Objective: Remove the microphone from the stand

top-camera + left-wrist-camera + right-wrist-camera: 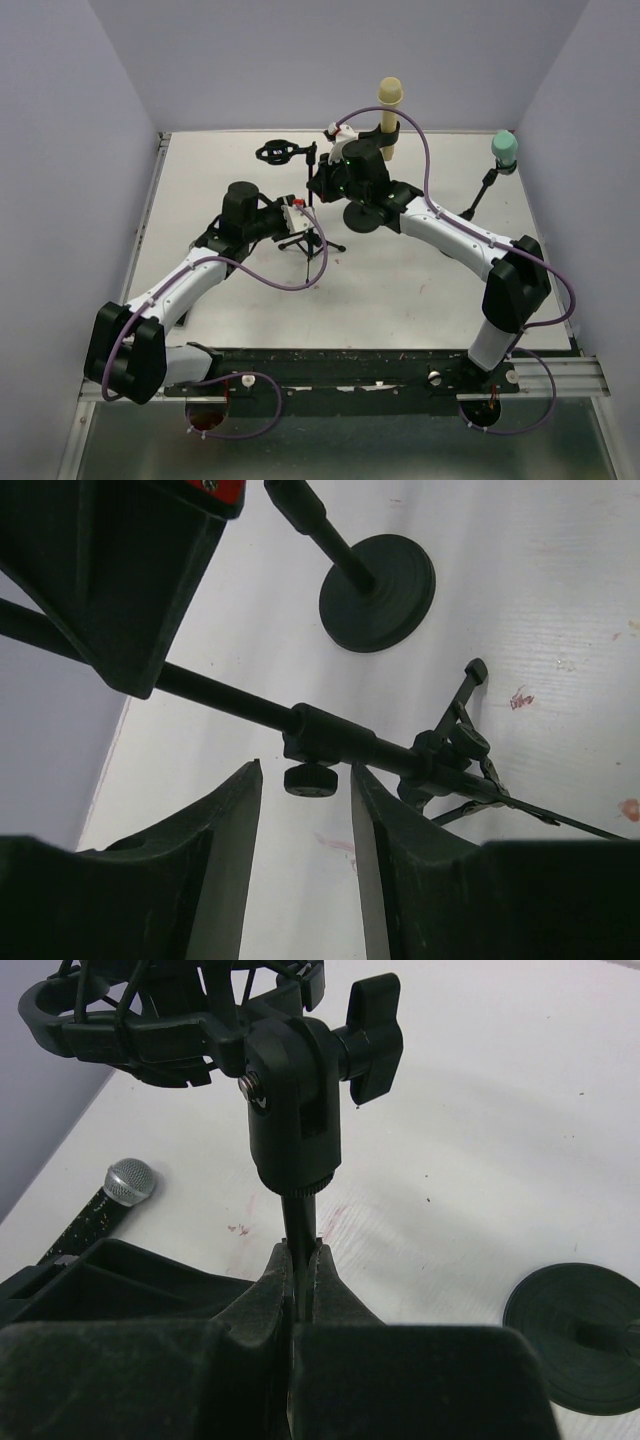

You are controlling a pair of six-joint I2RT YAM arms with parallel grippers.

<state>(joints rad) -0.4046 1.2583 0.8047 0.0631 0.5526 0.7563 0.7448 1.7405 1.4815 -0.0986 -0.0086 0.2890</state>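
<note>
The right gripper [300, 1260] is pinched tight on the thin black rod [297, 1215] of the black tripod stand [306, 238]. It grips just under the chunky swivel joint that carries the black ring-shaped shock mount [150, 1020]. The mount sits above the fingers and leans off to their left.

Down on the white table [480, 1110], to the left of that gripper and below it, lies the black handheld microphone with a silver mesh head [128, 1182]. It is flat on the surface, apart from the rod. To the gripper's right is a round black disc base [575, 1335] of another stand.

The left gripper [305, 780] has its fingers partly apart and holds nothing. Just past the fingertips the stand's thicker black tube [335, 735] runs crosswise. Its small round clamp knob [310, 778] sits in line with the gap. I cannot tell whether either finger touches the knob.

Beyond the right arm stands a microphone with a pale yellow foam cover [390, 95]. Further out on that arm's right side is one with a green foam cover [505, 148].
</note>
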